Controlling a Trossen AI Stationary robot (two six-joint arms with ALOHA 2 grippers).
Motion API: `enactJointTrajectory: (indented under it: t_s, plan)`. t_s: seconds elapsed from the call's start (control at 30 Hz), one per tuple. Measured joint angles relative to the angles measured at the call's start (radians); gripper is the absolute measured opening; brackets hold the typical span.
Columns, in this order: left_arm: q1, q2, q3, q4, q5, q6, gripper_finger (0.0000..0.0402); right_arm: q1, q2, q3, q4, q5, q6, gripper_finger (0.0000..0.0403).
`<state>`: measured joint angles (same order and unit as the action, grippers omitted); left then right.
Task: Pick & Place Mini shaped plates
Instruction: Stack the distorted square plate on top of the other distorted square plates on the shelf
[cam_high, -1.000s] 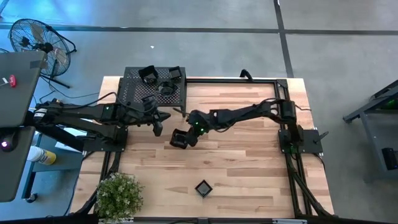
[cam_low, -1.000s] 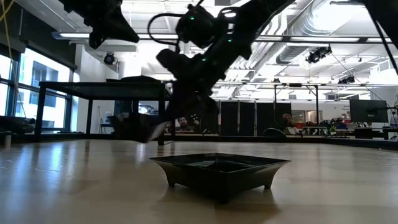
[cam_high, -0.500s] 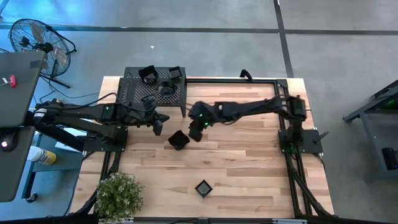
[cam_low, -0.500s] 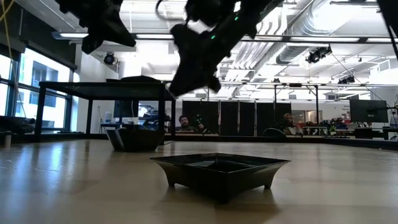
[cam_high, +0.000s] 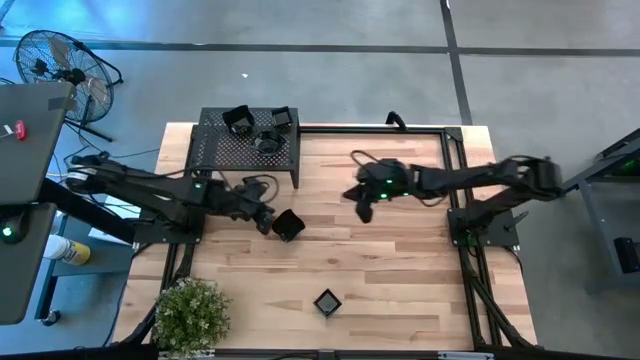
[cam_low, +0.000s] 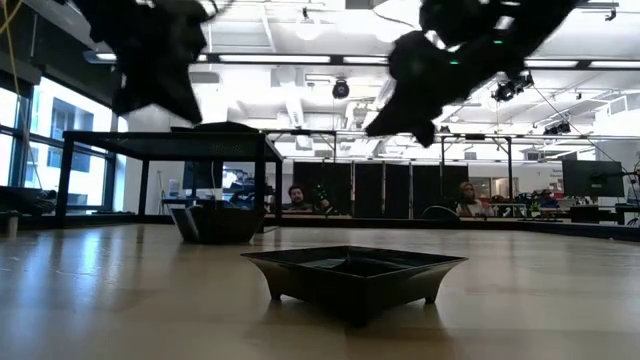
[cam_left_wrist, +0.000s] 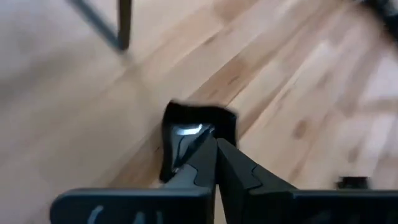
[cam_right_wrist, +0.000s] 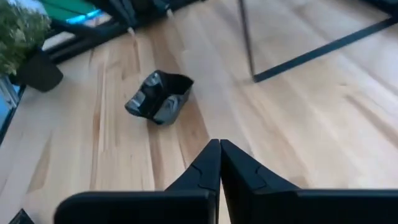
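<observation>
Left pincer (cam_high: 266, 221), pressed closed and empty, nears a glossy black square plate (cam_high: 289, 225).

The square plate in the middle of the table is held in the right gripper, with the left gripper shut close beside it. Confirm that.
Wrong on the holding. The square plate lies free on the table; the right gripper is shut well away, as the high view shows. The left gripper is shut beside it.

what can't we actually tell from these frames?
- Left gripper versus the black plate: touching or not is unclear; the left wrist view is motion-blurred and the shut fingers cover the plate's near edge.
- Plates on the perforated shelf: too small in the high view to make out in detail.
- Low view: both arms are backlit silhouettes, cut off by the top edge.
</observation>
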<state>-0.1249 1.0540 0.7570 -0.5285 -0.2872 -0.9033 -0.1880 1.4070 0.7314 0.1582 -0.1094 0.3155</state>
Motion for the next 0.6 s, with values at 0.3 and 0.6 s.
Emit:
enactJointTrajectory:
  t_s: [0.3, 0.6]
  plan:
    - [0.052, 0.224, 0.0, 0.077, 0.068, -0.096, 0.0106, -0.072, -0.258, -0.187, 0.011, 0.004, 0.001, 0.0002]
    - [0.094, 0.35, 0.002, 0.088, 0.071, -0.096, 0.0134, -0.109, -0.318, -0.211, 0.021, -0.002, -0.011, 0.0002]
